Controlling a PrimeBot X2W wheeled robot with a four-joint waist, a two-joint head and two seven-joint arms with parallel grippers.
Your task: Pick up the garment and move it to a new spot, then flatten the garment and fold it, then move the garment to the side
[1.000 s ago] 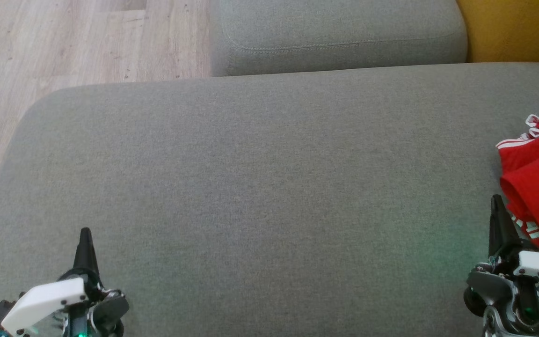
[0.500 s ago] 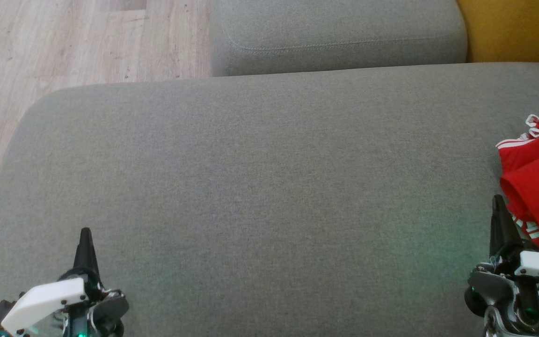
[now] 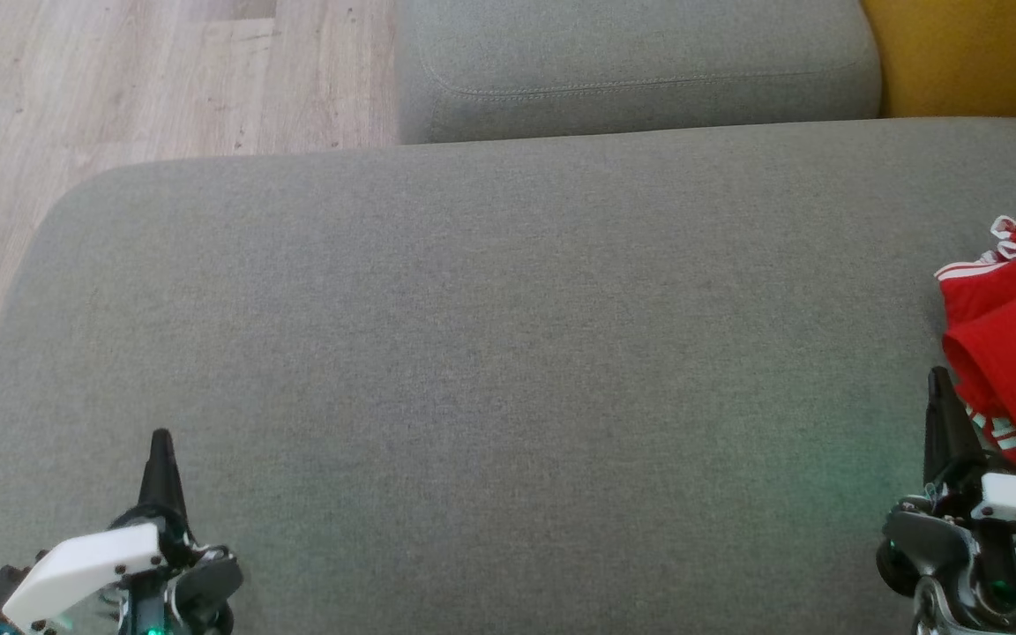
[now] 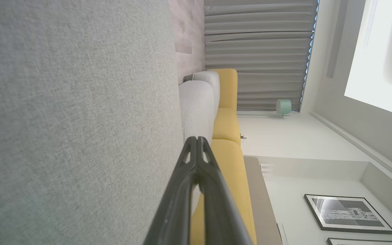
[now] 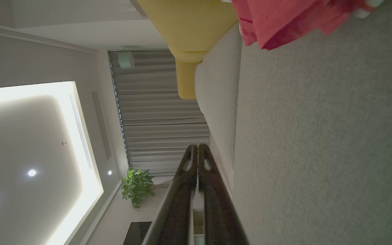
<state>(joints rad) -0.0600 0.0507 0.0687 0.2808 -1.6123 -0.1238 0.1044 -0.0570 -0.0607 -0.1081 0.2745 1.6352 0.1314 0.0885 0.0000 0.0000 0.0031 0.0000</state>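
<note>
The crumpled red garment (image 3: pixel 1015 353) lies at 3 o'clock on the grey sofa cushion (image 3: pixel 508 353), just beside the right claw (image 3: pixel 938 377). It and the left claw (image 3: pixel 160 439), at 7 o'clock, are closed and empty.

Head view: soft, even light, slightly hazy; shadows on the grey cushion (image 3: pixel 508 353) are weak and diffuse. Faint green cast (image 3: pixel 825 459) at 4 o'clock. Left wrist view: bright; ceiling panel (image 4: pixel 379 51) blown out at 2 o'clock. Right wrist view: dimmer; lit ceiling recess (image 5: pixel 29 143) glares at 9 o'clock, garment (image 5: pixel 284 20) blurred at 1 o'clock. Wide-angle bowing toward both wrist views' edges.
</note>
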